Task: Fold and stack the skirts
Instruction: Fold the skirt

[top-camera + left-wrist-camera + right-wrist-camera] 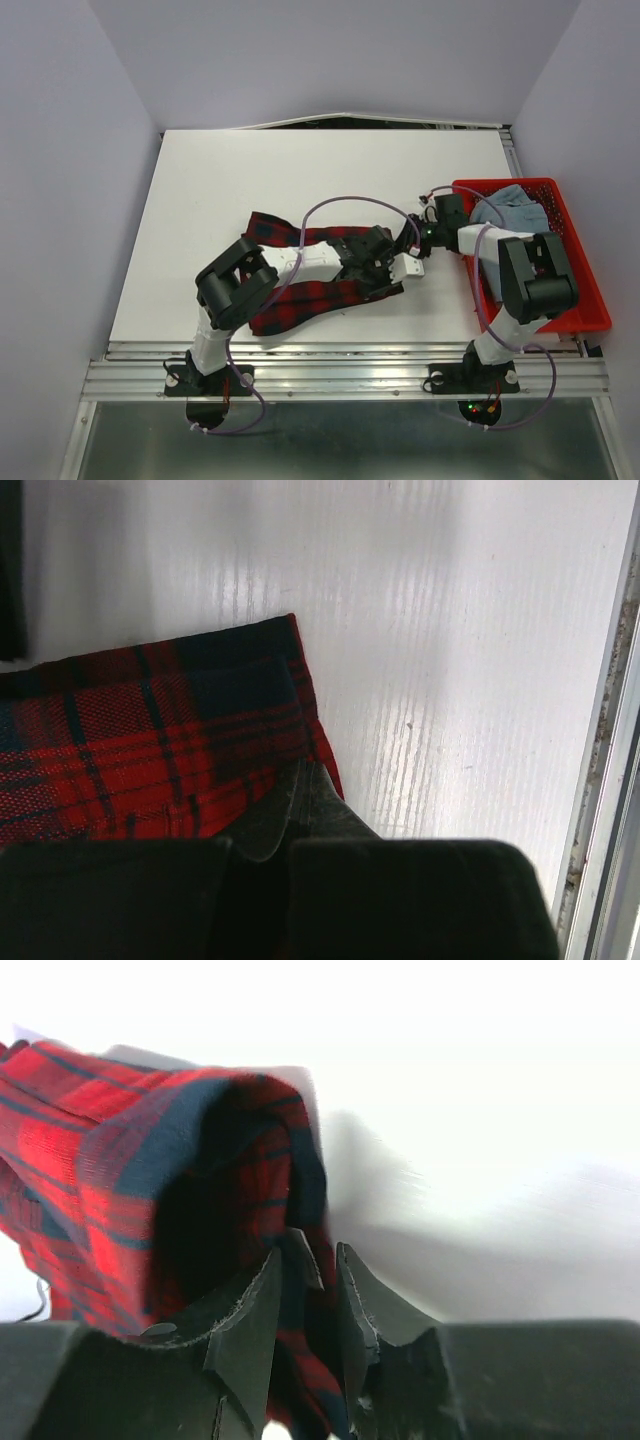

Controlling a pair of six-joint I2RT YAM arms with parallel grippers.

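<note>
At its edge, plaid skirt (130, 730) sits clamped in left pincer (295, 810).

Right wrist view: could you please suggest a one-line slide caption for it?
Right end effector holds its parted fingers around a raised fold of the plaid skirt above the white table.

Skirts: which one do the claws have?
The red-and-navy plaid skirt on the table: left claw pinches its edge, right claw is still part open at it. The light blue-grey skirt lies ungripped in the red basket.
</note>
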